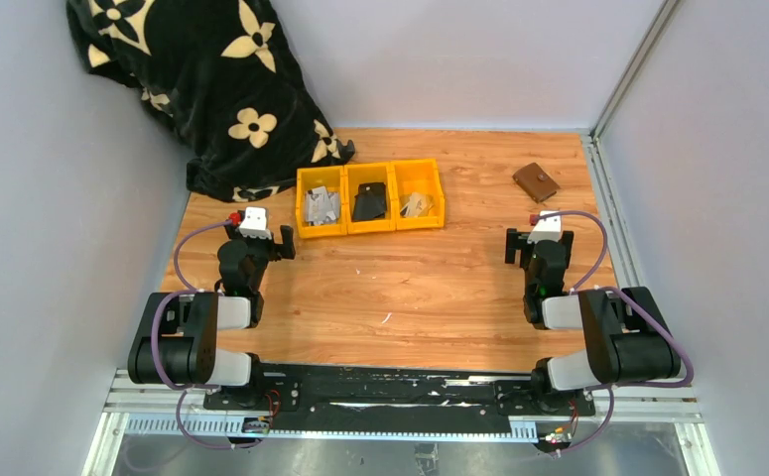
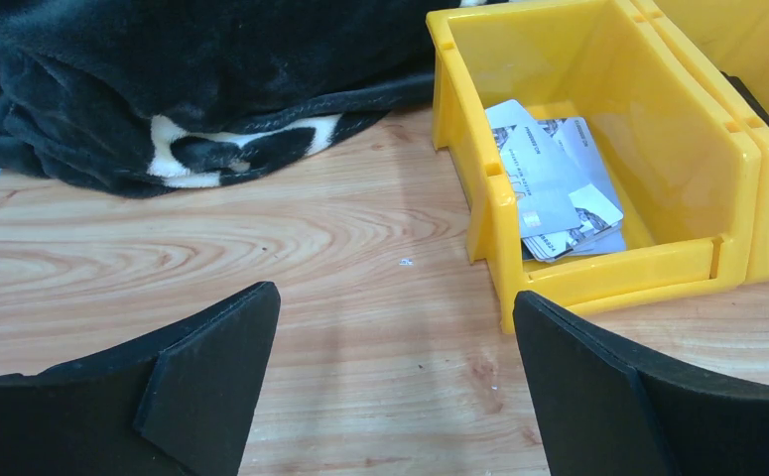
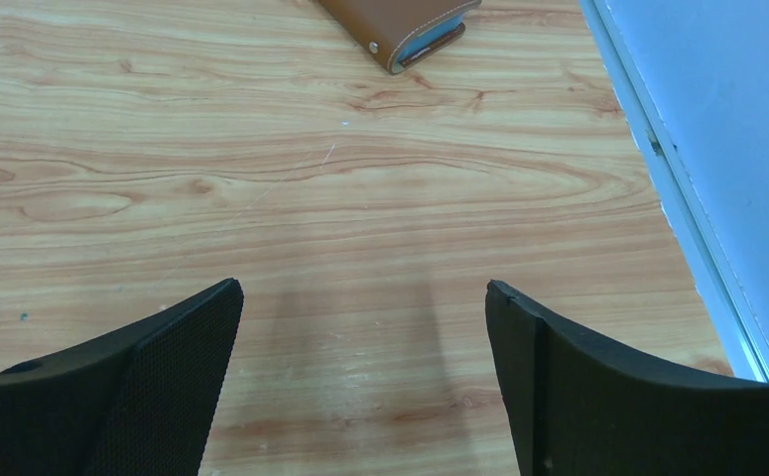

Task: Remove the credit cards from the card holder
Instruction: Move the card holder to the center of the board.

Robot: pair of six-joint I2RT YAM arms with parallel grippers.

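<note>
The brown leather card holder (image 1: 536,181) lies folded shut on the wooden table at the far right. In the right wrist view the card holder (image 3: 400,25) sits ahead at the top edge, a blue edge peeking from its fold. No credit cards show outside it near it. My right gripper (image 1: 542,236) (image 3: 363,288) is open and empty, a short way in front of the holder. My left gripper (image 1: 258,233) (image 2: 395,297) is open and empty over bare wood, just left of the leftmost yellow bin (image 2: 598,283), which holds several grey cards (image 2: 559,183).
Three yellow bins (image 1: 370,230) stand in a row at the table's middle back; the middle one holds a dark item, the right one pale items. A black flowered blanket (image 1: 211,89) is heaped at the back left. A metal rail (image 1: 608,218) and wall border the right edge.
</note>
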